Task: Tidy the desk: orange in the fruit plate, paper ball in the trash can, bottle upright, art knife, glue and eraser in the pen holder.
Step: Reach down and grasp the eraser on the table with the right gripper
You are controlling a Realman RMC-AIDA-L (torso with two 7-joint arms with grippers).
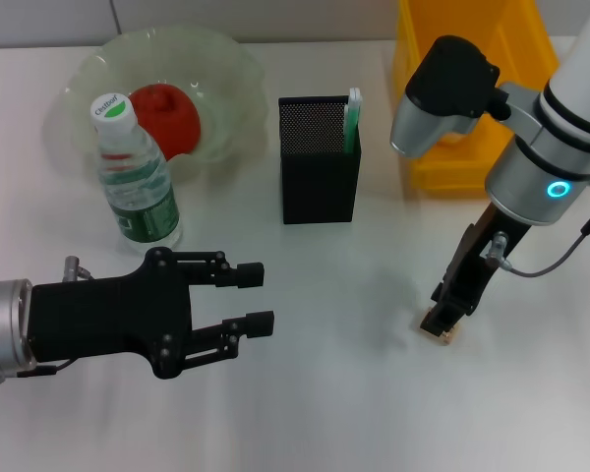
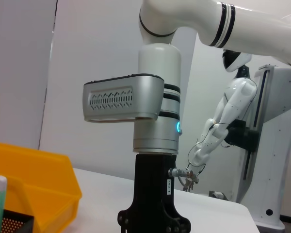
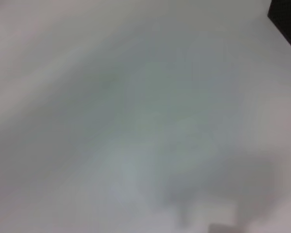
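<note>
Left gripper (image 1: 259,296) near-left, fingers spread, empty. Bottle (image 1: 136,174) upright beside fruit plate (image 1: 226,69). Right gripper (image 1: 441,324) low on the desk, near right, touching small tan eraser (image 1: 439,330); closure unclear. Eraser likely light, slightly soft: pinch its sides.

White matte desk (image 1: 354,413) fills head view, soft shadows on it, light diffuse and even. Left wrist view looks sideways across desk top: plain white wall (image 2: 97,58) behind, darker grey panel (image 2: 19,68) at one side with vertical seam between them. Further back, white humanoid figure (image 2: 228,116) on white stand with black rail (image 2: 266,160), probably another machine parked, hard to be sure. Right wrist view: blurred pale surface only, dark corner at edge, nothing readable.
</note>
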